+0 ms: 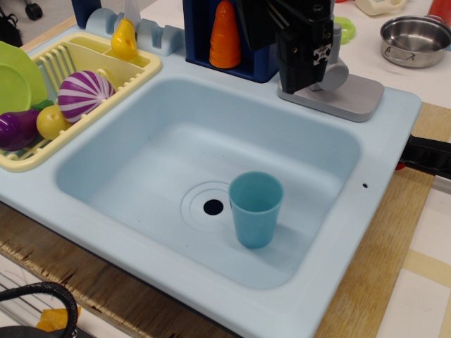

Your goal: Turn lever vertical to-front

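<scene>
You had a blue cup [255, 208] upright in the sink [127, 176], below the gripper [304, 70]. A yellow rack [91, 105] held a purple-striped ball [83, 95] far to its left; a steel pot [414, 41] stood right.

Black hand [304, 67] over grey tap [337, 74] (lever hidden); blue cup [255, 209] upright in sink [141, 165]

No readable text, labels or numbers anywhere

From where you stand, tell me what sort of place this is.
Probably a toy kitchen play set on a wooden board: a pale blue plastic sink, a yellow plastic dish rack holding toy vegetables, and a grey toy tap.
</scene>
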Motion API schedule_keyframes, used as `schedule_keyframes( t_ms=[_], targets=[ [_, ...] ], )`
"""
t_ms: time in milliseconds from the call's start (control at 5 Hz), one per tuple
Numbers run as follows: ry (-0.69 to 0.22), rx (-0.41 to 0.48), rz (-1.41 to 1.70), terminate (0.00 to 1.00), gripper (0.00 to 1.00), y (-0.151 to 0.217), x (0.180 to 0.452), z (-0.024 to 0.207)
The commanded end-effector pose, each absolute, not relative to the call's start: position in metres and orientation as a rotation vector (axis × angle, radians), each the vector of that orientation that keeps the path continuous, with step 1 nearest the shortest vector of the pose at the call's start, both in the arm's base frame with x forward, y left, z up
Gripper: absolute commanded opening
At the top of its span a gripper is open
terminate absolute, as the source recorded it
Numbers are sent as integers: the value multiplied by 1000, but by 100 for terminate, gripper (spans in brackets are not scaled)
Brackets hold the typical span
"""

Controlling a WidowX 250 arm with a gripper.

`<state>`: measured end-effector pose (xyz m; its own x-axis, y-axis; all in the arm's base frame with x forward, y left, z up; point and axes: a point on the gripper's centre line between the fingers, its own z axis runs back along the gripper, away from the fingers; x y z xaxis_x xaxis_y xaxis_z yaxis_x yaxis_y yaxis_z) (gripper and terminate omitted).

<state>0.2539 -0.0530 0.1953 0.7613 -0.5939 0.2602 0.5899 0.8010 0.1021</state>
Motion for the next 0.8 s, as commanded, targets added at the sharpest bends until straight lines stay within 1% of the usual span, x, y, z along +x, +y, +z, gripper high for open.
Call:
schedule_keyframes(
  t_ms=[0, 400, 600],
  targets=[
    [-288, 14, -644, 0, 100, -53, 254, 195],
    [-459, 78, -707, 0, 100, -60, 279, 200],
    [-512, 98, -713, 0, 100, -65, 292, 202]
  ],
)
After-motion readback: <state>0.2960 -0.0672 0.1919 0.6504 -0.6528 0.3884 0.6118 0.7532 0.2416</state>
